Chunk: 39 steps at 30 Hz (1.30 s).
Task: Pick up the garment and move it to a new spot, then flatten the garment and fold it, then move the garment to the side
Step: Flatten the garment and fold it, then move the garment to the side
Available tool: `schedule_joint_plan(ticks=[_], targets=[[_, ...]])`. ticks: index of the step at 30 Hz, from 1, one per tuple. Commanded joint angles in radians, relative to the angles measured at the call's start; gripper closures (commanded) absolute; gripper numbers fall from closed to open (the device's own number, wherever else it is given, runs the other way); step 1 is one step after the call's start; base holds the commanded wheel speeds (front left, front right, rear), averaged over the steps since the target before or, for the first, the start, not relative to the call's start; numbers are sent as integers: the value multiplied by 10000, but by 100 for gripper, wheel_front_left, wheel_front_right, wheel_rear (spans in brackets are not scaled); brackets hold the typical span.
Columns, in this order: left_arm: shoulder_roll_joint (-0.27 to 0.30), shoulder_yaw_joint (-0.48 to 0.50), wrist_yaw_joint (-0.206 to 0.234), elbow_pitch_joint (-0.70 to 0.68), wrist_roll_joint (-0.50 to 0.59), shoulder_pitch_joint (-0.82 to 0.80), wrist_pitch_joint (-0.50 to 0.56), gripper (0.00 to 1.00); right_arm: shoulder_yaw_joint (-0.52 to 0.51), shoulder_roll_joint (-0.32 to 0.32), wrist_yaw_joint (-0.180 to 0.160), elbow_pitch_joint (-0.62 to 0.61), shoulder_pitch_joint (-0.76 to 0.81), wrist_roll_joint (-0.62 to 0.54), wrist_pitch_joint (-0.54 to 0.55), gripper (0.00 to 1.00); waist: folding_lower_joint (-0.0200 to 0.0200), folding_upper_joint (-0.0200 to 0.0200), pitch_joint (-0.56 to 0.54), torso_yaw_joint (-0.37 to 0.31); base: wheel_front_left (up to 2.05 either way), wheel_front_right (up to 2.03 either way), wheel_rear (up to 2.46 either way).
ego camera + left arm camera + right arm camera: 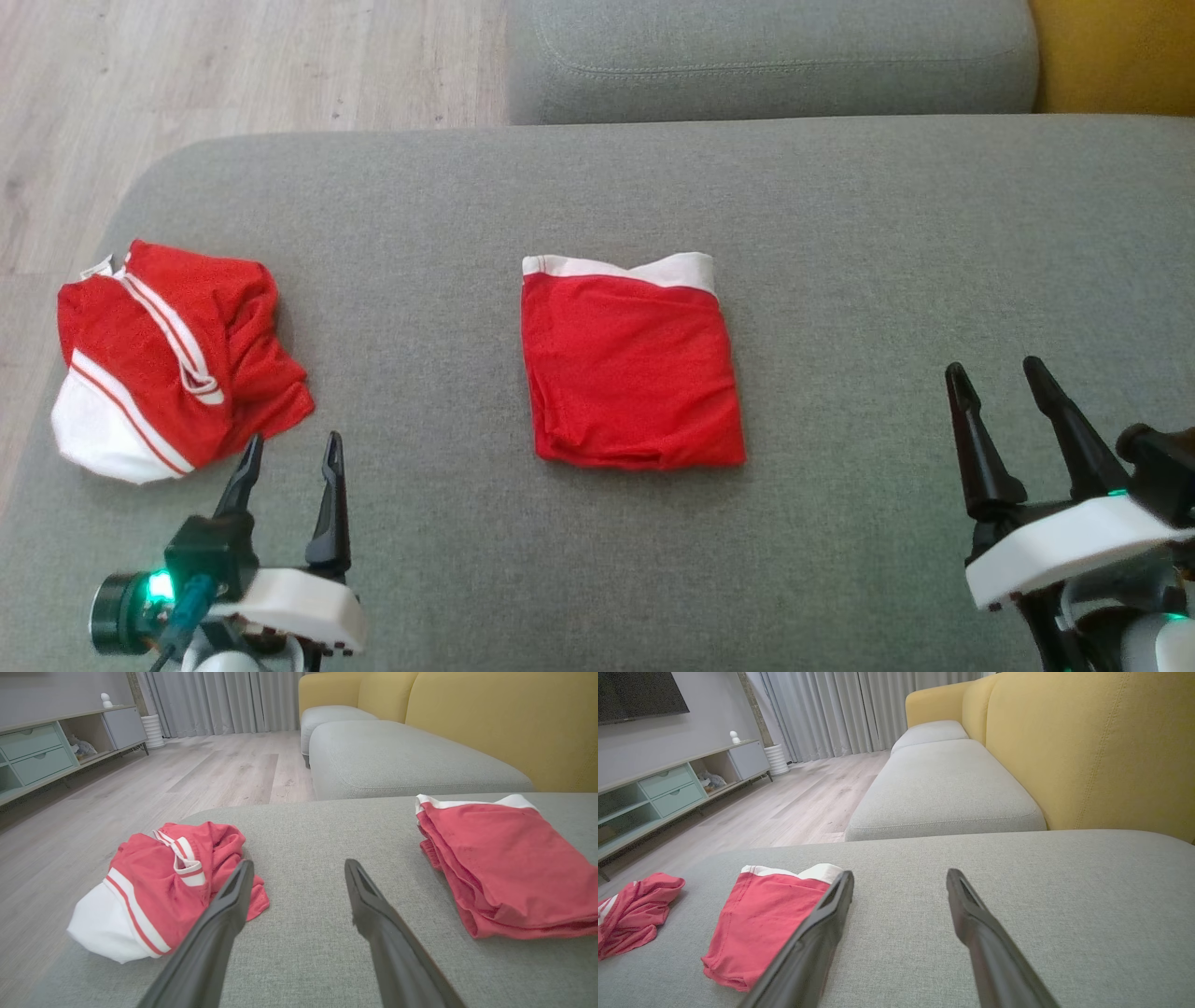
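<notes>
Two red garments lie on the grey seat cushion. One is folded into a neat rectangle with a white band along its far edge, at the cushion's middle; it also appears in the wrist views. The other is a crumpled red garment with white stripes, near the cushion's left edge. My left gripper stands open and empty just near and right of the crumpled one. Well to the right of the folded one, my right gripper is open and empty.
A second grey cushion lies beyond the one in front. The yellow sofa back rises on the right. Wooden floor runs past the cushion's left edge, with a low cabinet and curtains farther off.
</notes>
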Motion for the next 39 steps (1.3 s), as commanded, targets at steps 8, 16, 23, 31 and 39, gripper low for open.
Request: schedule_joint_plan(ticks=[8,16,23,31,39], targets=[[250,339,107,-237,-77,-439,-123,0,236,-35,-17,-458,-297,-42,99,0,1,-1,48,-36,0,0,0],[233,322,114,-349,-32,-681,-307,0,210,-178,-17,-278,-461,95,374,0,1,-1,294,10,0,0,0],[-91,111,68,-590,275,-1522,-898,0,466,-718,-17,1007,-1464,699,676,0,1,-1,1242,564,0,0,0],[-754,-56,-216,-144,374,-2513,-1484,0,1749,-821,-17,3407,-3187,1588,790,0,1,-1,2211,1421,0,0,0],[-1241,27,-452,158,722,-2812,-1674,0,2648,-783,-17,5367,-4161,2511,1613,0,1,-1,2387,1839,0,0,0]])
